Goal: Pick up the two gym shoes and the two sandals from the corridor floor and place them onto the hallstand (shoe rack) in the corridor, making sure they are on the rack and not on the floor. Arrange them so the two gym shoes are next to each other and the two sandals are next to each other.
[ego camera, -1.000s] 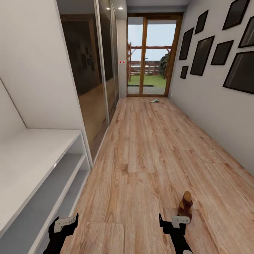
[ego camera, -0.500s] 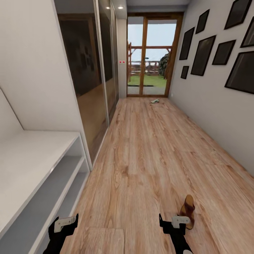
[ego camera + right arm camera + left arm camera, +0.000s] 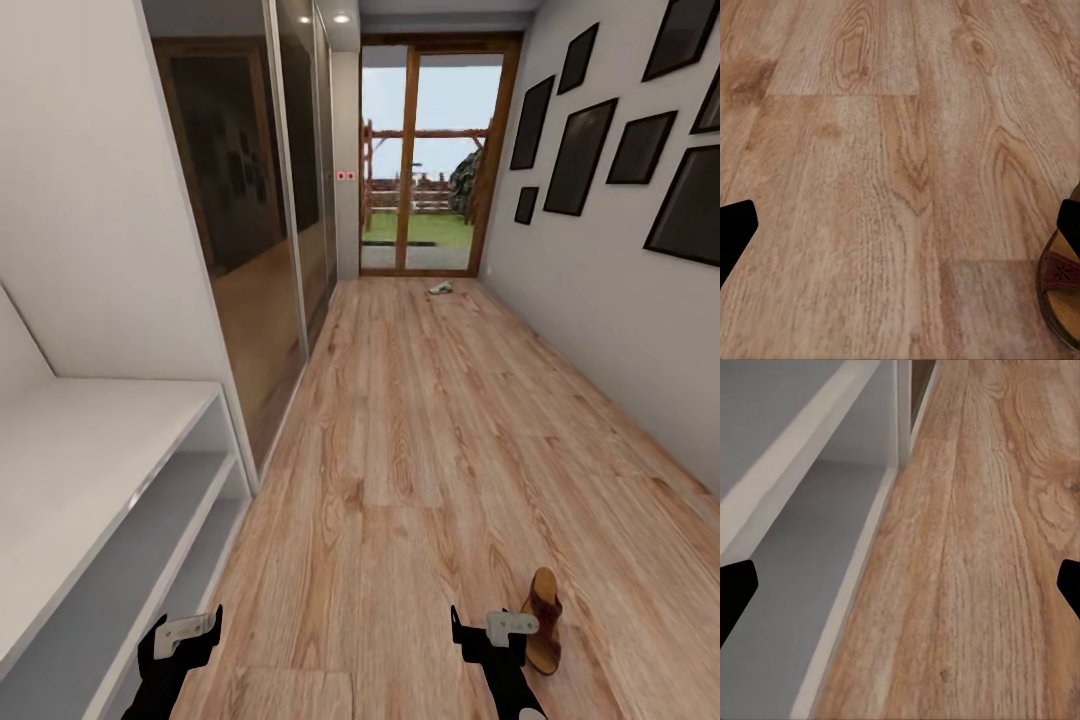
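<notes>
Brown leather sandal with a tan footbed point(image 3: 543, 618) lies on the light wood plank floor point(image 3: 420, 440) at the lower right of the head view, just beside the right gripper point(image 3: 487, 630), and the right wrist view cuts it off at the edge point(image 3: 1061, 289). Far off by the glass door in the upper middle sits a small pale shoe point(image 3: 440, 288), too tiny to make out well. The white-grey shoe rack point(image 3: 90, 500) fills the lower left beside the left gripper point(image 3: 185, 637); both grippers hold nothing, fingers spread wide.

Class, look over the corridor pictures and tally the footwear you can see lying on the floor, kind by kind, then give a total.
Sandals: 1, the brown sandal beside the right gripper.
Gym shoes: 1, the small pale shoe far off by the glass door.
Total: 2
</notes>
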